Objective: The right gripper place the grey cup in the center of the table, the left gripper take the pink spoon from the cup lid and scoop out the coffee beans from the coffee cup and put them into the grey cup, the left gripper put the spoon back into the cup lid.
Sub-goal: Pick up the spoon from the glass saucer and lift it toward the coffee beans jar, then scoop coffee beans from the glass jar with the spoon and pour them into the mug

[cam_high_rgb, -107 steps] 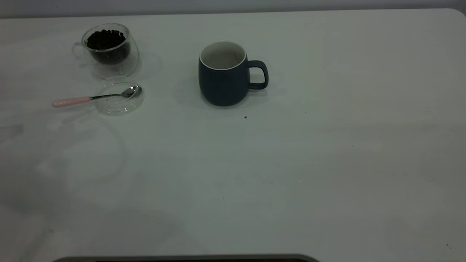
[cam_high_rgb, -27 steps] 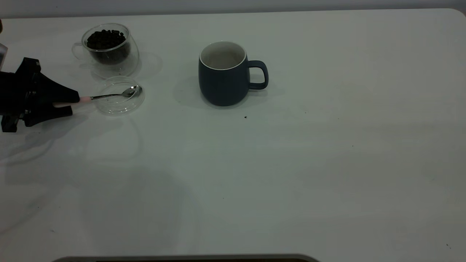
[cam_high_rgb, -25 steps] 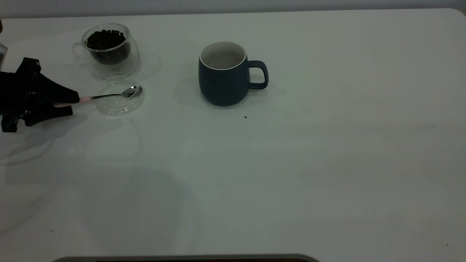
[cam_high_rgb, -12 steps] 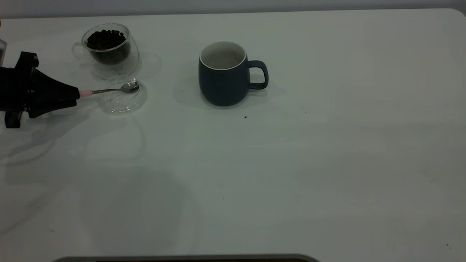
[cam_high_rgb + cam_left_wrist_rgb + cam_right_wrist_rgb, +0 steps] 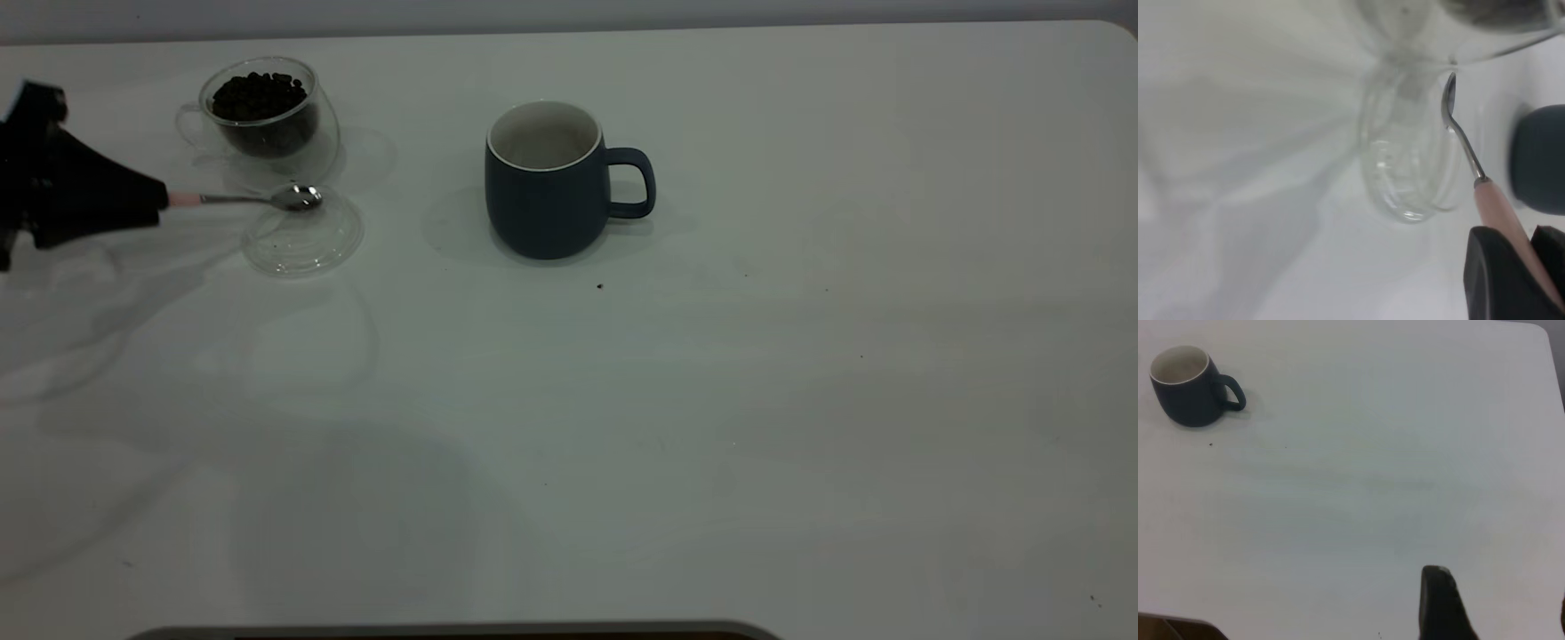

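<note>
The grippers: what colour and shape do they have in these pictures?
The left gripper is matte black, its fingers tapering to a wedge-shaped point. Of the right gripper, only one dark, rounded finger shows clearly in its wrist view. No cables or markings are visible.

Open table (image 5: 800, 400) right of grey cup (image 5: 547, 182); coffee cup (image 5: 267, 120) crowds lid (image 5: 304, 240)

I am finding no readable text, label, brand, number or sign in any of my views.
</note>
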Tool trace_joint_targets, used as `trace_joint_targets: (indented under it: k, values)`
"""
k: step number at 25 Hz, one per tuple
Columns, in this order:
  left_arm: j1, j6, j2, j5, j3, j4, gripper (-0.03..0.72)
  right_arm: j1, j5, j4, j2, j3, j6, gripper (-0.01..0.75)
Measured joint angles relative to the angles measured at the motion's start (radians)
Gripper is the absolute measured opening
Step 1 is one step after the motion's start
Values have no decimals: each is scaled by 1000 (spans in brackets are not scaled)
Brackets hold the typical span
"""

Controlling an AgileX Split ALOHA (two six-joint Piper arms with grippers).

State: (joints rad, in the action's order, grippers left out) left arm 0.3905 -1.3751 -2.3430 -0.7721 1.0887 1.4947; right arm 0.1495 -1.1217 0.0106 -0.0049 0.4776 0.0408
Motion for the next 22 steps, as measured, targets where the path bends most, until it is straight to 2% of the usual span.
trace_joint_targets:
  k: [5,9,16,22]
  values:
    - [33,96,77,-135,0,-66,134,0,0,0,0,0,0,456]
    - [81,117,140,-235,-1,-57,134,0,0,0,0,0,0,456]
    - [170,143,151,-204,104,-14,134,0,0,0,0,0,0,456]
    - [130,193,7,-205,272,-46,134,0,0,0,0,0,0,456]
